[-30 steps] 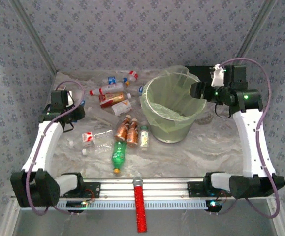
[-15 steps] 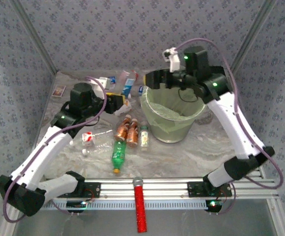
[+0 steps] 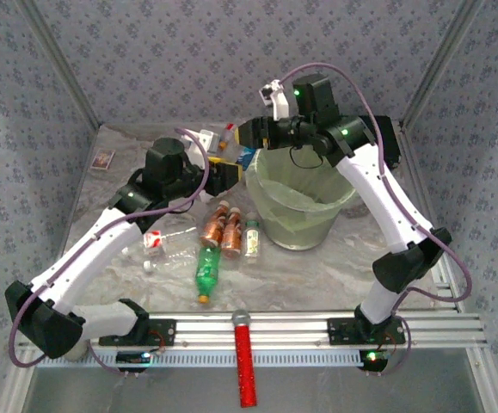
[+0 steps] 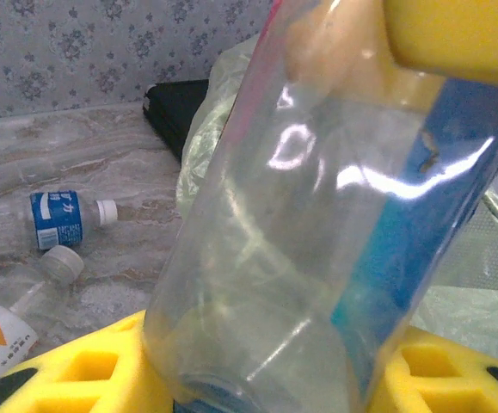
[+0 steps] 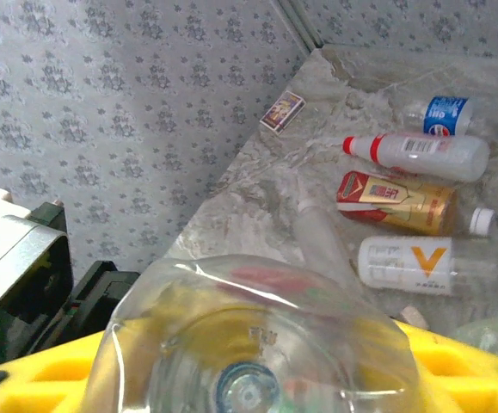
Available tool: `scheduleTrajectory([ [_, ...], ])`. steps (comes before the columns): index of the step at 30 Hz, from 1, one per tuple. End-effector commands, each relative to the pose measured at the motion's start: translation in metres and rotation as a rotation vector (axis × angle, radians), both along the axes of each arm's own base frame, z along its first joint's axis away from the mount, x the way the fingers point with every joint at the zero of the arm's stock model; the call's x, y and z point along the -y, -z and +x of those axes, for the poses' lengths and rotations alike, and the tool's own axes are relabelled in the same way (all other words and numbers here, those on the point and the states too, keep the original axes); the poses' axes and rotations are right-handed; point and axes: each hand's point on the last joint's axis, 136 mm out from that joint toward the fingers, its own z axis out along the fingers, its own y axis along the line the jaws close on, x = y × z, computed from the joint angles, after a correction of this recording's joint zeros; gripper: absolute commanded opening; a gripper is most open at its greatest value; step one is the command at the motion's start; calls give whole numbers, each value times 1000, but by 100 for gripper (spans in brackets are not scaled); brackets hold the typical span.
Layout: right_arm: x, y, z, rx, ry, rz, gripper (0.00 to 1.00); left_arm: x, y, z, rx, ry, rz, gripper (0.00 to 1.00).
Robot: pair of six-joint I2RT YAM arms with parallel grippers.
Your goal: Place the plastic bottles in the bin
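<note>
While the left hand (image 4: 335, 206) clamps it, the bottle (image 4: 257, 275) looks clear, blue-labelled.

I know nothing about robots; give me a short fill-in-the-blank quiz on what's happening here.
The left gripper is shut on a clear plastic bottle with a ____ label.
The right gripper, with ____ pads, is closing on the same clear plastic bottle.
Beside the round pale-green translucent bin lie ____ copper-orange bottles.
The bottle lying closest to the long red stick with a grey tip is ____.
Missing words: blue; yellow; two; green.
</note>
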Motion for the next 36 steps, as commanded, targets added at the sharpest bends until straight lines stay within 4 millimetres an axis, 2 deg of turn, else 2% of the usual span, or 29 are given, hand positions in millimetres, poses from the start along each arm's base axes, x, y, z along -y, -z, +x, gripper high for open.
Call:
scheduleTrajectory([
  [1,4,-10,-5,36,-4,-11,47,5,-32,0,77,18,-55,51],
  [5,23,-21,-1,84,49,-30,43,2,-41,-6,90,22,-66,82],
  [7,42,-32,1,115,94,-34,42,-4,-43,-10,95,8,-54,92],
  [9,66,-45,3,142,155,-29,41,-15,-41,-13,92,-21,-28,97],
  [12,97,-59,1,171,232,-28,39,-35,-31,-13,64,-80,-12,99],
  [15,127,-57,5,175,312,-73,38,-51,-17,-8,10,-127,-28,99],
  [18,153,-35,12,145,380,-185,37,-59,-3,-5,-37,-152,-28,98],
  [21,167,-7,21,110,421,-303,35,-70,9,-6,-66,-185,6,98],
  [23,167,15,25,78,421,-376,34,-85,18,-3,-90,-243,36,97],
  [28,151,75,27,-2,346,-557,33,-128,47,4,-186,-396,105,96],
  [31,150,108,29,-53,344,-627,33,-140,58,5,-215,-429,122,95],
  [36,162,156,28,-141,362,-678,33,-155,74,10,-254,-468,151,95],
])
